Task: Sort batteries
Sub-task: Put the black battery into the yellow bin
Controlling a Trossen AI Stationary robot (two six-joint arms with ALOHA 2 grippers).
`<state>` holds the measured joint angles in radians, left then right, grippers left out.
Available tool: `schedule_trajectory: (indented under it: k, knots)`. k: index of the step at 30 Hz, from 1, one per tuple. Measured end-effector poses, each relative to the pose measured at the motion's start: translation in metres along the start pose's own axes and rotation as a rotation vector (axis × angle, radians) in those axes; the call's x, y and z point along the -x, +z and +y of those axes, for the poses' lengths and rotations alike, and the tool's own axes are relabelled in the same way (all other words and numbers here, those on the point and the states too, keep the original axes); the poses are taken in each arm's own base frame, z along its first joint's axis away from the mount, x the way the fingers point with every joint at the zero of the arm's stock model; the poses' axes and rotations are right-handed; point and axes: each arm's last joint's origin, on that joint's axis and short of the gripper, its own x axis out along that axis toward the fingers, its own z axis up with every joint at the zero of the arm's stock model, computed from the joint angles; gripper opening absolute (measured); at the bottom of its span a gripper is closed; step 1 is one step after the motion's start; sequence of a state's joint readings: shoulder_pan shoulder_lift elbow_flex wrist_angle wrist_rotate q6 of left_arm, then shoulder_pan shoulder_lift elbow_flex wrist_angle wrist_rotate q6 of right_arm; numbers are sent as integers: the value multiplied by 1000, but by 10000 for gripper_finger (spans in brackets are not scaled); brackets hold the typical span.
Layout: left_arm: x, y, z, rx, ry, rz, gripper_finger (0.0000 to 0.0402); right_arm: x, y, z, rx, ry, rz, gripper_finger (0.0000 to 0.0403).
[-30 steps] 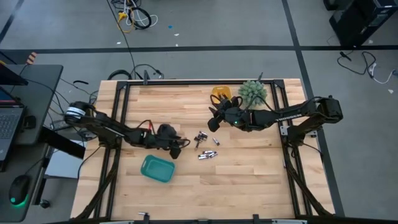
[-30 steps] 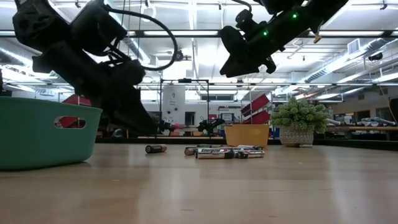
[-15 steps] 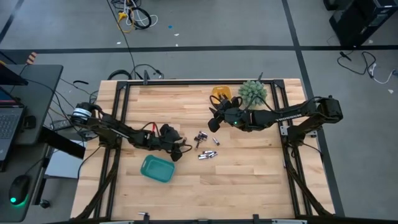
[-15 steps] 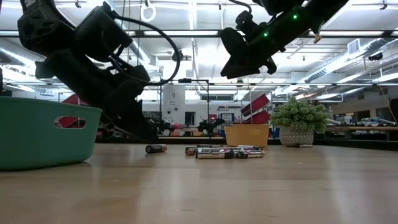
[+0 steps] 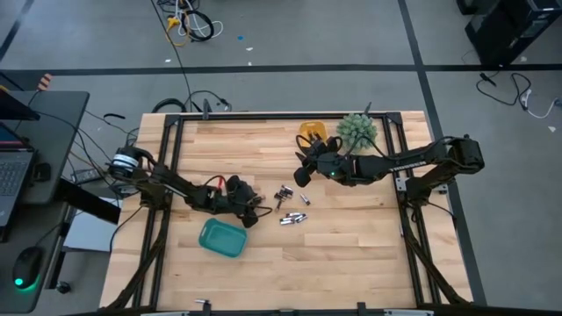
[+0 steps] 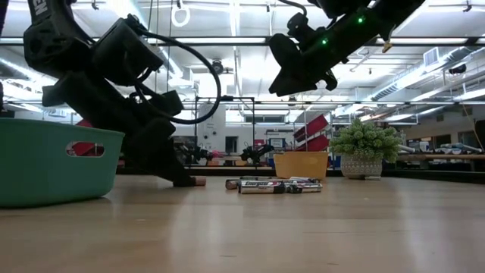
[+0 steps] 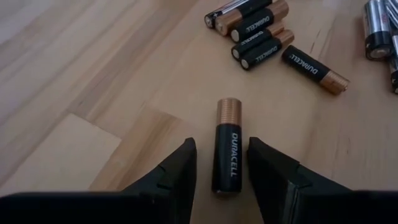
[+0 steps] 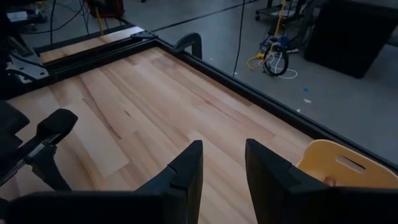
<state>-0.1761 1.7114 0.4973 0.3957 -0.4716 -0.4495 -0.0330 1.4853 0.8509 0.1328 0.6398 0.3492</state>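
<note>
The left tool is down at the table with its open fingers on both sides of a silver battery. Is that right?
Not silver: the left wrist view shows the left tool straddling a black and copper Duracell battery. The rest holds.

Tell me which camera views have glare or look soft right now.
Low view: ceiling strip lights glare hard, leaving both arms as dark silhouettes. Left wrist view: the Duracell battery between the left gripper fingers is sharp. High view: evenly lit, batteries tiny.
</note>
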Motion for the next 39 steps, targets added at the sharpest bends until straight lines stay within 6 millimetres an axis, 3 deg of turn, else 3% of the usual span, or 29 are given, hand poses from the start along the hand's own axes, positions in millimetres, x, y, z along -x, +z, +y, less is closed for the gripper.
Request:
schedule_trajectory:
  k: [7, 16, 21, 26, 39]
  knots:
    - [-3, -2, -2, -56, 0, -9, 135, 0, 0, 0, -2, 1, 0, 106]
    - [-3, -3, -1, -81, 4, -8, 22, 1, -1, 2, -5, 7, 2, 106]
    - [-1, 0, -1, -75, -8, -20, 20, 4, -2, 5, 24, 23, 2, 106]
    - [13, 12, 0, -112, -68, -46, 20, 10, -3, 15, 113, 67, -20, 106]
    - [58, 65, 0, -168, -145, -396, 20, 42, -3, 54, 281, 325, -150, 106]
